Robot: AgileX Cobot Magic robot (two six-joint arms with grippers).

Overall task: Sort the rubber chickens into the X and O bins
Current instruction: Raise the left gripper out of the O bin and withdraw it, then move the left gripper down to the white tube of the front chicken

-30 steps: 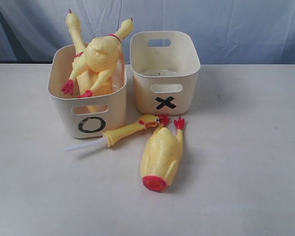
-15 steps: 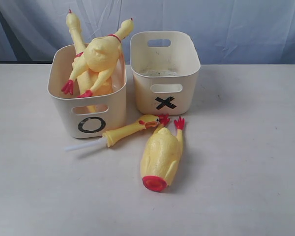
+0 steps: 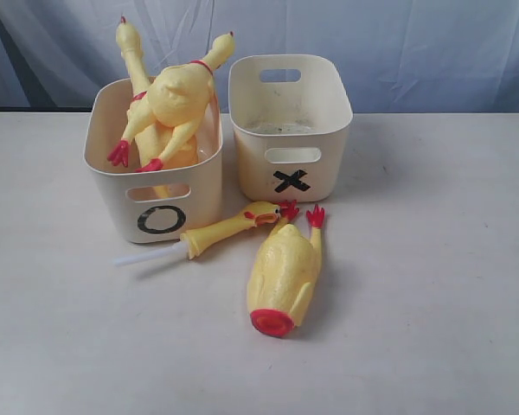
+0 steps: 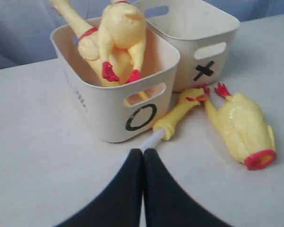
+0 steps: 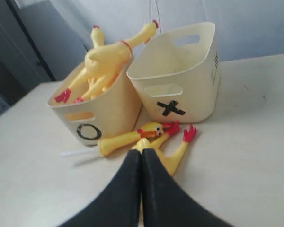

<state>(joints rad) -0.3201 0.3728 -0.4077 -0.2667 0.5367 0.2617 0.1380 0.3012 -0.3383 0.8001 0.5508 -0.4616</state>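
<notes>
On the exterior view, the O bin (image 3: pixel 112 203) sits left of centre and the X bin (image 3: pixel 329 173) just to its right, both on the desk (image 3: pixel 432 346). The two long chickens (image 3: pixel 177 104) are piled in the O bin with their necks poking out over its back rim toward the top of the frame. The small thin chicken (image 3: pixel 229 229) lies on the desk just in front of both bins. The headless stubby chicken (image 3: pixel 284 272) lies below it at lower centre, its red feet up near the thin one's head. I see only a dark sliver at the right edge and can't tell what it is.

On the left wrist view, my left jaws are pressed fully together and hold nothing. The black fingers (image 4: pixel 128 189) hang above the desk, aimed at the O bin (image 4: pixel 104 118), and the thin chicken (image 4: pixel 177 116) has its white stem just past the tips.

On the right wrist view, the right jaws are likewise closed on nothing. Their fingers (image 5: pixel 156 189) point between the bins and partly hide the stubby chicken (image 5: pixel 173 158).
</notes>
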